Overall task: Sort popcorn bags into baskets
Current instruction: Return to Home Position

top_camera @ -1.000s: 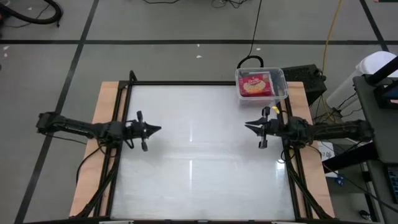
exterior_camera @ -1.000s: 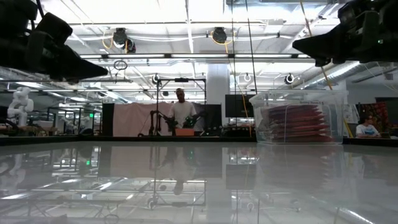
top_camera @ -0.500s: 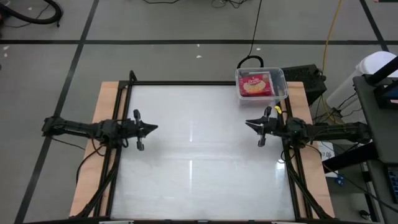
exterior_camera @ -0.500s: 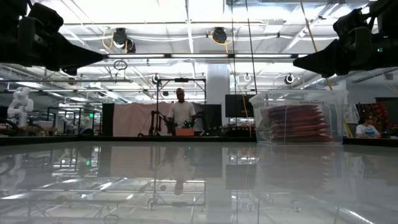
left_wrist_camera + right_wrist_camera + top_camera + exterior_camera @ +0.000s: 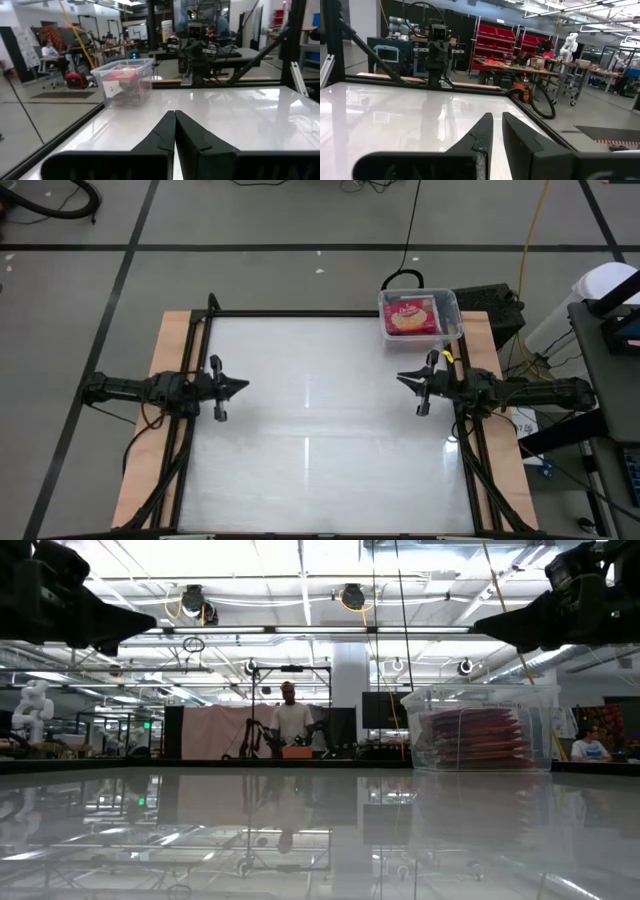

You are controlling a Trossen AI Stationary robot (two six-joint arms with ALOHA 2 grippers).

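Both arms sit over opposite side edges of the white tabletop (image 5: pixel 320 430), facing each other.

- left gripper (image 5: pixel 243 386): over the left edge, about mid-depth. Its fingers (image 5: pixel 160 135) are pressed flat together with nothing between them.
- right gripper (image 5: pixel 401 377): directly opposite, over the right edge. It is narrow, with only a thin slit between its fingers (image 5: pixel 480 132), and it holds nothing.
- In the low view both tips point inward, well above the surface.

All visible popcorn bags (image 5: pixel 412 317) are inside the clear plastic bin (image 5: pixel 452 304), which stands upright at the far right corner of the table. It is nearer the right gripper but well apart from it.

- From above, the top red packet lies face up with the cream popcorn picture showing.
- From table height, the red packets lie in a flat, slightly slanted stack that reaches most of the way up the bin wall. I can't tell the exact count.
- The left wrist view shows a small white label (image 5: pixel 113 89) on the bin wall.

Other things in view:
- The tabletop is glossy and reflects the ceiling lights.
- A black box (image 5: pixel 495 305) sits just beyond the bin, off the table corner.
- A black cable loop (image 5: pixel 402 278) lies on the floor behind the bin.
- One person (image 5: pixel 290 720) stands far behind the table, and a seated person (image 5: pixel 590 745) shows at the right of the low view
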